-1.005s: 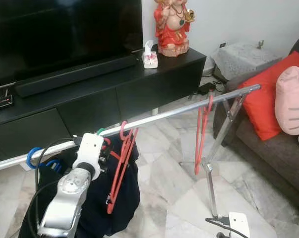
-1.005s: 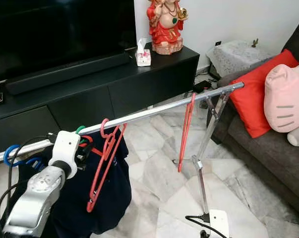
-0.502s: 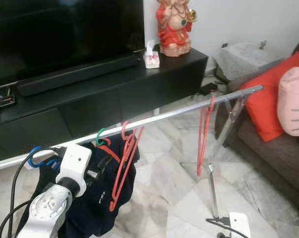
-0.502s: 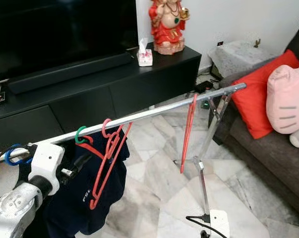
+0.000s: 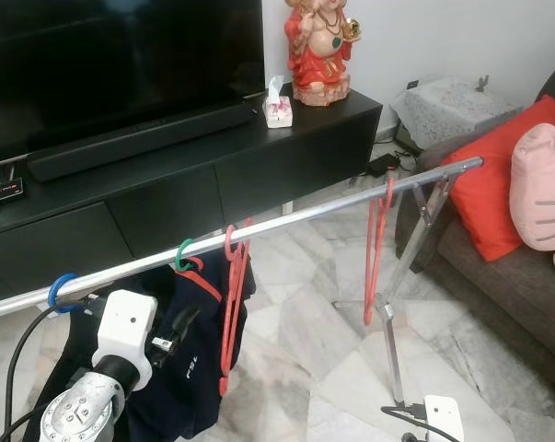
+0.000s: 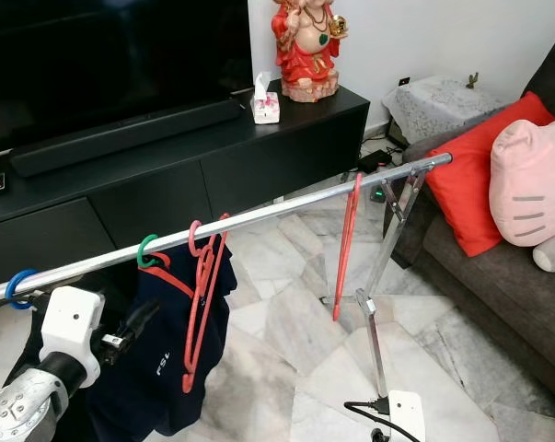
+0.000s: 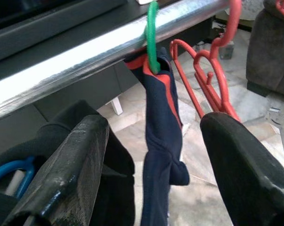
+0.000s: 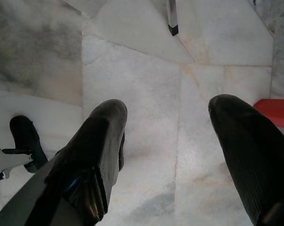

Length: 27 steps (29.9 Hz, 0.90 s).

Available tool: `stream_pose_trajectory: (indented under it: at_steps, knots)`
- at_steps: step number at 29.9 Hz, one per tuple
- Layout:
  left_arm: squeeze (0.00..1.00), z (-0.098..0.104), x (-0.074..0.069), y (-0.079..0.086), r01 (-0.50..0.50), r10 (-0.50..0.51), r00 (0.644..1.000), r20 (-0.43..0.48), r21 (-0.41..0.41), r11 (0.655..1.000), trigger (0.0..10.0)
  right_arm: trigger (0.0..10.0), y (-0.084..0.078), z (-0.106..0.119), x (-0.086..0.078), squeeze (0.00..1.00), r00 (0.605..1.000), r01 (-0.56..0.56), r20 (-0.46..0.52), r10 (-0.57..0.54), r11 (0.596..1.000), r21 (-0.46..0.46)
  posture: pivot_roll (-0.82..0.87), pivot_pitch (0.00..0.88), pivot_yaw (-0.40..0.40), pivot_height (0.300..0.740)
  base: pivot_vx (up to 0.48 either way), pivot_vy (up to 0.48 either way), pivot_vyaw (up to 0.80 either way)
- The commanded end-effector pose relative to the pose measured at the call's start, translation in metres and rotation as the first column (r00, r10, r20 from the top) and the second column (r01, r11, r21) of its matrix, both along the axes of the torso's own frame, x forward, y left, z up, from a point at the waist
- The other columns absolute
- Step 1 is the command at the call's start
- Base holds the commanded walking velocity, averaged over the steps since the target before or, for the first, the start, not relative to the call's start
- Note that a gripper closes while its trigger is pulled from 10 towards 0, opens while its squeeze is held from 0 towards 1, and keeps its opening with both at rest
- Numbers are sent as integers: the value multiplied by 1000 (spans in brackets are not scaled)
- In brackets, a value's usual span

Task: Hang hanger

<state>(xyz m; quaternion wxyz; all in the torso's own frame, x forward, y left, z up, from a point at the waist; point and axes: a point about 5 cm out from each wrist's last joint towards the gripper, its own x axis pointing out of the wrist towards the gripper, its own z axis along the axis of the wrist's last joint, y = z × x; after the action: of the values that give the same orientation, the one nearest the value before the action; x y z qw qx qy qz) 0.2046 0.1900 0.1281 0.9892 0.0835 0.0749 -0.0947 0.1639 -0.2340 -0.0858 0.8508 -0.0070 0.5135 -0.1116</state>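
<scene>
- Left eye view: we see a silver rail (image 5: 286,219) running across the room in front of a black TV cabinet (image 5: 213,157). On it hang a blue hook (image 5: 60,287), a green hanger hook (image 5: 183,255) carrying a navy garment (image 5: 190,341), a bare red hanger (image 5: 231,308) just beside it, and another red hanger (image 5: 378,244) well apart, near the rail's far end by the red cushion (image 5: 498,184). Our left gripper (image 5: 176,327) sits below the rail, in front of the navy garment, touching no hanger.
- Right eye view: the same scene; the red hanger next to the green hook hangs free on the rail, tilted slightly.
- Left wrist view: our left gripper's two black fingers (image 7: 68,174) stand wide apart with nothing between them; beyond them the green hook loops over the rail, the navy garment droops from it, and red hangers hang close by.
- Right wrist view: our right gripper (image 8: 172,155) hangs over the marble floor (image 8: 142,84), fingers spread apart and empty.
</scene>
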Motion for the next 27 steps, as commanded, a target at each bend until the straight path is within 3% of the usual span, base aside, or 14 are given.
stream_pose_trajectory:
  at_steps: [1,12,27]
  knots:
    - [0,3,2,-3,-11,12,1000,18,-30,999,10000,10000,1,0,1,0,1000,5,5,-5,1000,2,-29,0,26,740,0,0,0]
    - [0,2,1,-4,-25,26,1000,15,-55,998,10000,10000,0,0,0,0,1000,-1,3,1,1000,1,-31,0,20,740,0,0,0]
    - [0,-1,5,-10,15,-15,1000,-2,-51,999,10000,10000,0,0,1,0,1000,-13,-3,13,1000,-2,-45,0,27,740,0,191,0]
